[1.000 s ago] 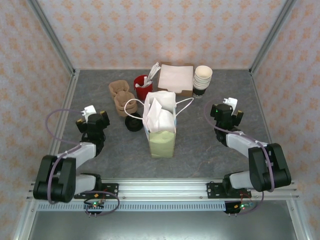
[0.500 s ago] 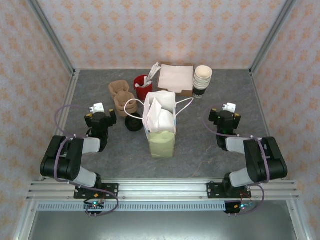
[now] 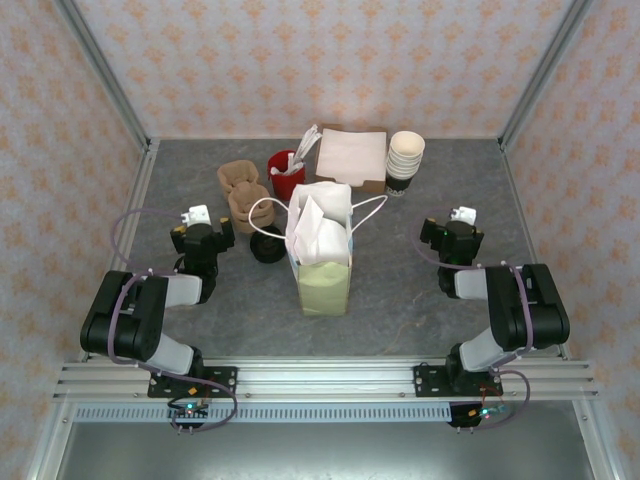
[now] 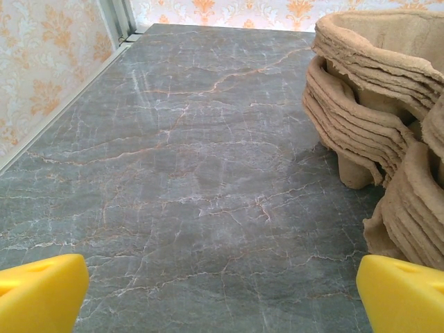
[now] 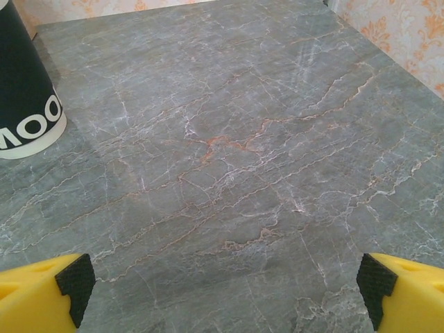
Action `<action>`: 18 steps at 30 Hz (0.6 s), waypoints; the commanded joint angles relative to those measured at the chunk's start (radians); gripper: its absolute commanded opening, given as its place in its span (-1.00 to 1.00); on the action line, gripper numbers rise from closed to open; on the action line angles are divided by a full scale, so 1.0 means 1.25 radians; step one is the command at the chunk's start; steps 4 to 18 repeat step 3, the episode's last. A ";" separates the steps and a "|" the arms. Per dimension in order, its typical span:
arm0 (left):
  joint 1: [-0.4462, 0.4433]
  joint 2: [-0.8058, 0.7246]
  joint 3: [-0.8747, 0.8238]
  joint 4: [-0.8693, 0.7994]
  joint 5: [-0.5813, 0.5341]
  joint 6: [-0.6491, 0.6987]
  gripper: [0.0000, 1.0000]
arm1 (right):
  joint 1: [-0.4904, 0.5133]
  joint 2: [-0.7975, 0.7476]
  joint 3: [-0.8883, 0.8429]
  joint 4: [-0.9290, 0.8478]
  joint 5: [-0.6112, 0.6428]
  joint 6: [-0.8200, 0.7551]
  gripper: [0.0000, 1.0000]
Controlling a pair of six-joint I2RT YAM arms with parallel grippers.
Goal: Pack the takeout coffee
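Left gripper (image 3: 202, 232): your jaws stand wide apart with nothing between them; it sits low over the table (image 3: 400, 300), left of the white paper bag (image 3: 322, 240) and well apart from it.
Right gripper (image 3: 455, 232): spread just as wide, holding nothing, well to the bag's right.
Left wrist view: you get two yellow fingertips (image 4: 41, 295) at the bottom corners with bare grey marble between them. A stack of brown pulp cup carriers (image 4: 368, 104) is close on the right. Its layered edges are plain here, where the top view gives you two tan lumps.
Right wrist view: you see black pads (image 5: 75, 284) on the yellow tips and, at far left, a dark cup lettered "MOO" (image 5: 24, 90). From above that wall is a dark patch at the foot of the stack of cream cups (image 3: 406, 152).
Top view: the bag stands upright mid-table, mouth open, white folds inside. A black lid (image 3: 268, 247) lies just beside its left foot, with a red cup (image 3: 285, 175) and a napkin tray (image 3: 352, 155) behind.
Takeout coffee: you cannot tell where it is. Whatever sits deep in the bag is hidden, and from above you cannot tell whether a cup stands beneath that black lid.
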 commanded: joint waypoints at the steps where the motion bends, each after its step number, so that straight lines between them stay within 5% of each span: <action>1: -0.005 0.008 0.019 0.009 -0.024 0.020 1.00 | -0.001 -0.004 0.013 0.020 -0.011 0.012 0.99; 18: -0.005 0.008 0.018 0.011 -0.024 0.020 1.00 | -0.001 -0.003 0.013 0.020 -0.011 0.012 0.99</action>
